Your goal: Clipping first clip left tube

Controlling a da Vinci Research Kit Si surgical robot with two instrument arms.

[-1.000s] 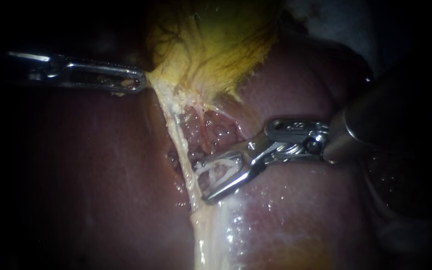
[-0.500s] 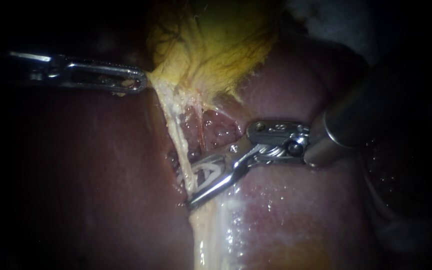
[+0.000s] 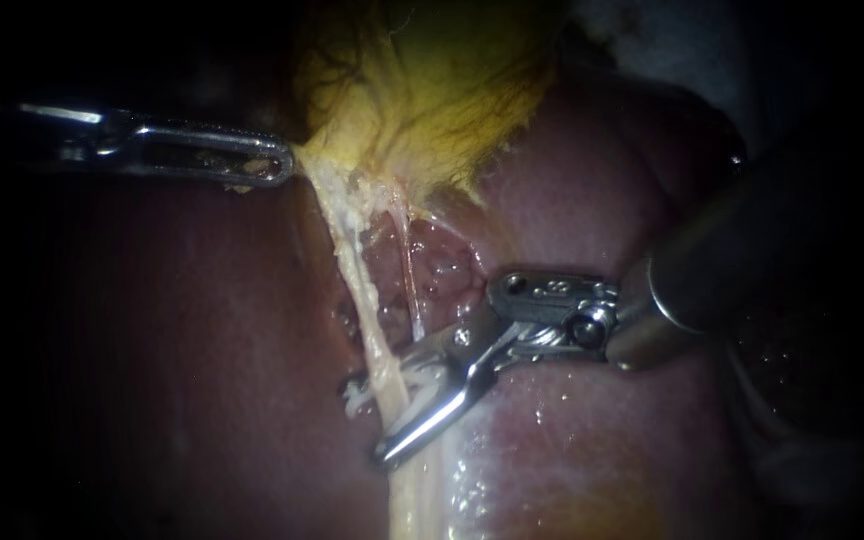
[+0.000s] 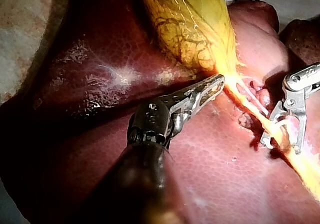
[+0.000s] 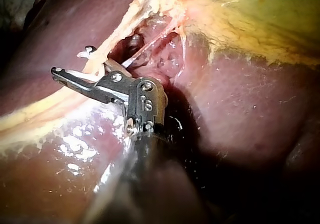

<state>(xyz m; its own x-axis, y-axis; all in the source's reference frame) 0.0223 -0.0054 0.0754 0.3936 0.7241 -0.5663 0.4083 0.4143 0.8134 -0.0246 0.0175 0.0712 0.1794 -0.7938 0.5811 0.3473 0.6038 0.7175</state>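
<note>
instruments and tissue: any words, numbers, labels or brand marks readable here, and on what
Right instrument: a small stamped mark on the metal joint behind its jaws, reading 'IS' in the right wrist view; the same mark is not legible in the endoscope view.
Left instrument: no mark shows.
Liver, gallbladder, tube: no text, label or sign.

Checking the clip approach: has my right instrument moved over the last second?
Yes. The right instrument has moved left across the left tube and now straddles it.
</note>
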